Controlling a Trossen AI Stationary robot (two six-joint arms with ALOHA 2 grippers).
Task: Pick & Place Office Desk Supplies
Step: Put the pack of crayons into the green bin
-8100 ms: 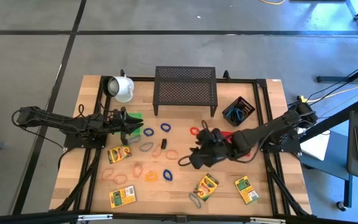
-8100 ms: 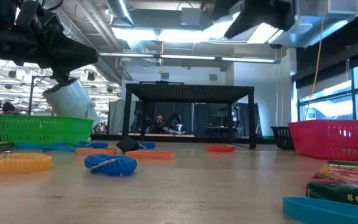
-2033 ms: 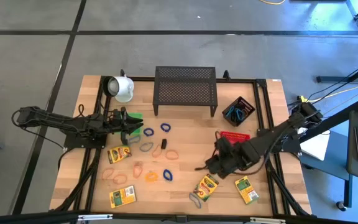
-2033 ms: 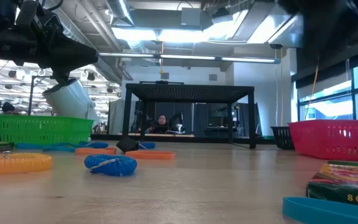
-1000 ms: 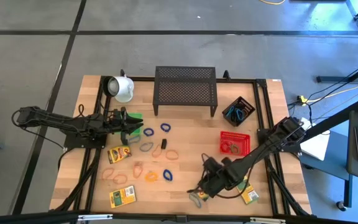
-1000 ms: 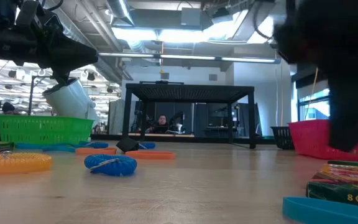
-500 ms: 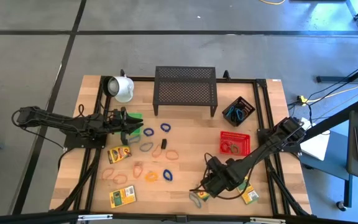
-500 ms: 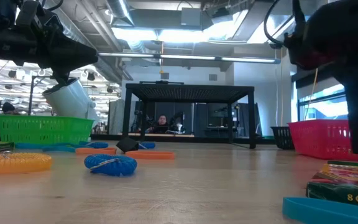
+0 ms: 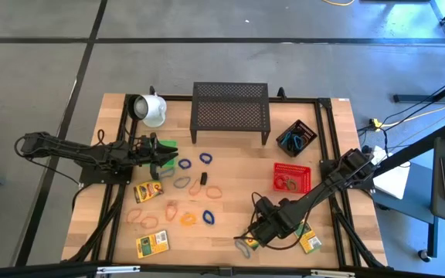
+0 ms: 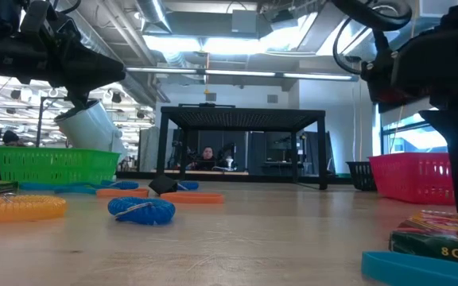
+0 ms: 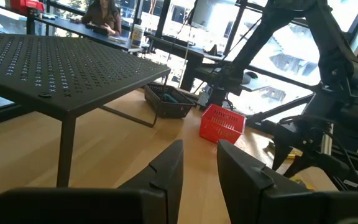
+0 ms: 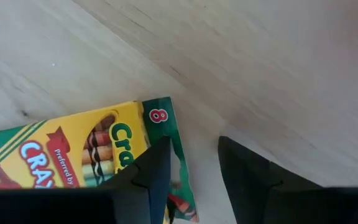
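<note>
- Near the table's front edge, a crayon box [image 12: 73, 162] lies flat under the right gripper [image 9: 258, 230]; its fingers stand apart around the box's corner, nothing clamped yet.
- Some bands already sit in the red basket [image 9: 292, 177] and black basket [image 9: 296, 137].
- Many rubber bands [image 9: 184, 164] and three more crayon boxes remain loose.
- Beside the green basket [image 9: 168, 144], the left gripper [image 9: 168, 158] waits, fingers slightly apart, empty.

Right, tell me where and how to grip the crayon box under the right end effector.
Judging by its pose, take the crayon box from above, across its narrow width near the end marked 8. It lies flat on the table, so only the long edges give the fingers purchase. The right end effector already hangs open over that end.
</note>
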